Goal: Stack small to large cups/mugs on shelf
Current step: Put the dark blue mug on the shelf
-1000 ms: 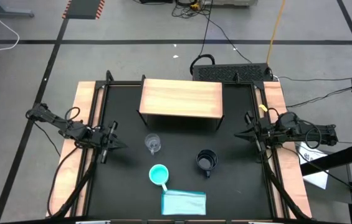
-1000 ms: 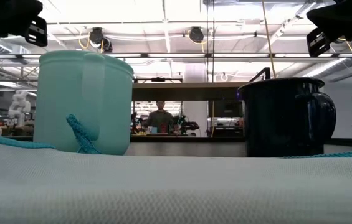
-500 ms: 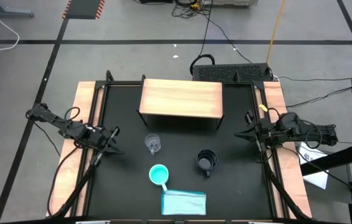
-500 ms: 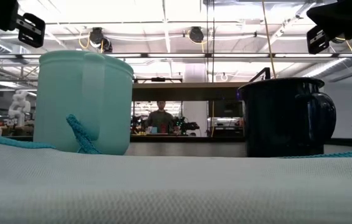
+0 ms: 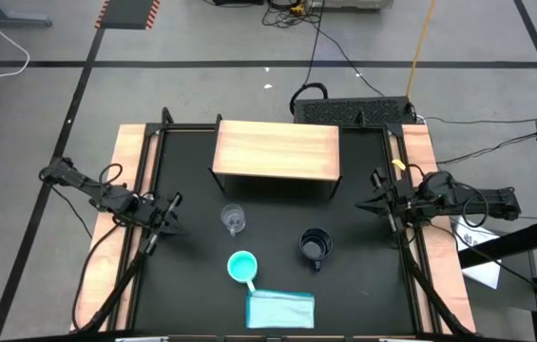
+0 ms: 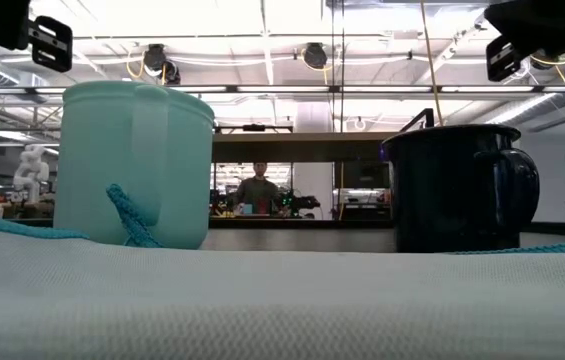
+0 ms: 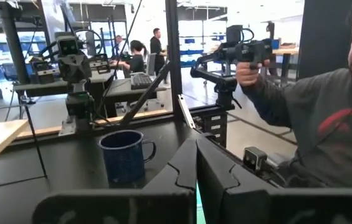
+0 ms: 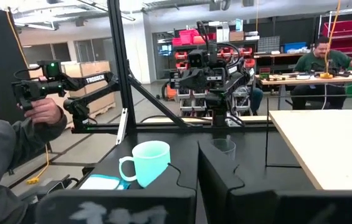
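The rectangular light-wood-topped shelf with dark sides (image 5: 276, 150) stands at the far middle of the black table (image 5: 192, 285), its top bare, so no cup has been stacked yet. In front of it, near the table's front edge, lies a folded light blue cloth (image 5: 280, 310), soft and no part of the stack. The large dark navy mug (image 5: 315, 246) sits upright right of centre, its handle toward the front edge; it looks like speckled enamel, stiff and fairly slick, probably the heaviest of the three, and best taken by pinching the rim wall or the handle. The medium turquoise mug (image 5: 241, 267) stands upright just behind the cloth, near it, left of the navy mug; its wall looks thick and rigid, likely ceramic or plastic, so a rim pinch opposite the handle should hold without crushing. The small clear glass cup (image 5: 234, 220) stands between the turquoise mug and the shelf, well apart from both; it is the light one but also the fragile and slippery one, calling for a gentle grip on the rim or handle and a soft set-down. The left gripper (image 5: 166, 216) hangs over the table's left side, level with the glass cup and nearest to it, fingers pressed together and empty. The right gripper (image 5: 371, 202) waits at the right edge, jaws likewise closed on nothing.
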